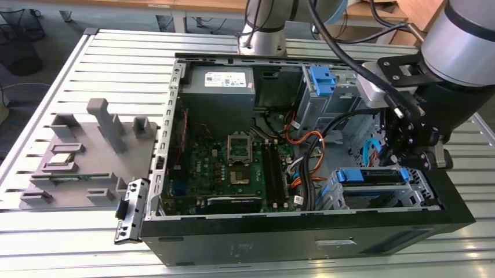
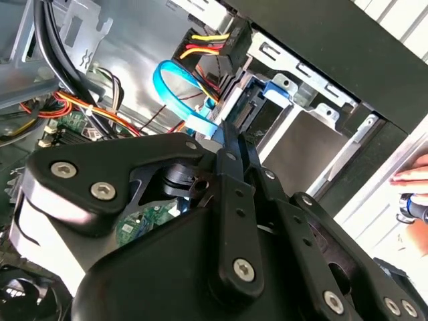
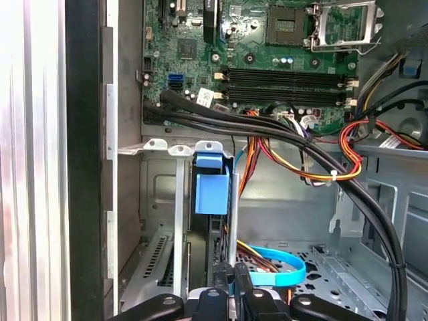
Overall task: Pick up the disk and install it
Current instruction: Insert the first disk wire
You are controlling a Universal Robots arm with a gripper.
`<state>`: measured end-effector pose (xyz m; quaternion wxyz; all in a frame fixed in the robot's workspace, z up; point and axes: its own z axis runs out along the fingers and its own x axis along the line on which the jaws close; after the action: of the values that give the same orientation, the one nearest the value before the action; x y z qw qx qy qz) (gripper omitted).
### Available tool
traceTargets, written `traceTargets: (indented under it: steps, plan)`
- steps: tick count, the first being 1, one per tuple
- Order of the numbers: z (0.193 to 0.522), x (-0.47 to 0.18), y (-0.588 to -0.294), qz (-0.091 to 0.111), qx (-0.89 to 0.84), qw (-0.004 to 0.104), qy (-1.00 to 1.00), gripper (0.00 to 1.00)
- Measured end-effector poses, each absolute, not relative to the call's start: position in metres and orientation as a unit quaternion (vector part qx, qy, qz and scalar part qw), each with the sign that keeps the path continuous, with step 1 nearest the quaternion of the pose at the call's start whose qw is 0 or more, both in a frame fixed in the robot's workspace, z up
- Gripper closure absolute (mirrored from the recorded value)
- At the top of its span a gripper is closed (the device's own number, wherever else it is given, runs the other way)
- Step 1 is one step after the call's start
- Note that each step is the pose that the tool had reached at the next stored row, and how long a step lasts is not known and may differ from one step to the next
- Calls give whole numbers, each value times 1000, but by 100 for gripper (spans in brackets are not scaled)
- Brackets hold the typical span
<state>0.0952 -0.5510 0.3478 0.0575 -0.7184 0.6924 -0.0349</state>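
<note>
The computer case (image 1: 309,231) lies open on the slatted table (image 1: 116,52). The power supply (image 1: 193,81) at its far end carries a white sticker (image 1: 222,80), but its print cannot be made out. The same goes for the fine white marks on the green circuit board (image 3: 267,40).

The disk (image 1: 371,175) sits in the metal drive cage (image 1: 421,185) in the near corner of the case, toward the exterior view's right. It stands on edge. Its blue plastic end faces up out of the open side, and that end runs from the exterior view's left to its right. The body reaches down into the cage, where the walls hide its flat faces and any label. In the first wrist view the disk (image 3: 212,190) shows as a narrow blue tab between two upright metal rails (image 3: 179,214).

The gripper (image 1: 404,165) hangs just beside the blue end, and whether it touches cannot be told. In both wrist views its black fingers (image 3: 221,287) are drawn together to a thin slit (image 2: 224,134), with nothing seen pinched between them.

A thick black cable bundle (image 3: 267,127) crosses in front of the board. A light blue flat cable (image 3: 281,264) loops on the case floor near the fingertips. A second blue caddy (image 1: 321,80) sits in the far bay. A grey tray (image 1: 85,156) lies on the table at the exterior view's left.
</note>
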Motion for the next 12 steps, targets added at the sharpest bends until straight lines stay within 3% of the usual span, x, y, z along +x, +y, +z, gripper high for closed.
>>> traceTargets:
  steps: [6,12]
  plan:
    - [346,88,-554,-44,-718,66,692,84]
    - [344,86,-554,-45,-718,68,691,84]
